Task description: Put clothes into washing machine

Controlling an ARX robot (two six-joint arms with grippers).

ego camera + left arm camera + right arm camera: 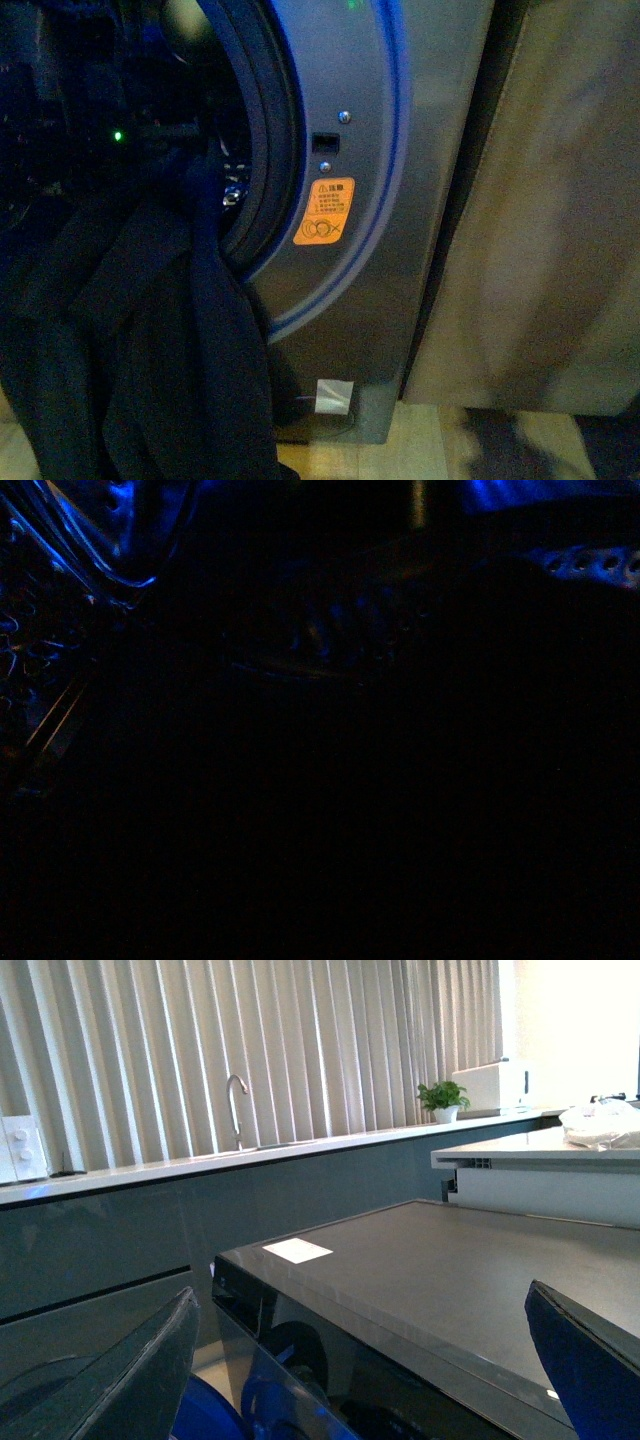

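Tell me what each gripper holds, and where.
Right gripper: open, holding nothing. Left gripper: cannot tell; its wrist view is dark and the front view does not show it.

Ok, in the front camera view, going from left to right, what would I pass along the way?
clothes hanging out of the opening → black rubber gasket → orange warning sticker → grey right edge of the washing machine → beige panel

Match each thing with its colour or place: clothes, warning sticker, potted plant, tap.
Things:
1 clothes
2 warning sticker
3 potted plant
4 tap

Descriptions:
A orange, on the washing machine front
B dark, hanging from the porthole
C green leaves, white pot
D curved, silver, on the counter

Pairs: 1-B; 2-A; 3-C; 4-D
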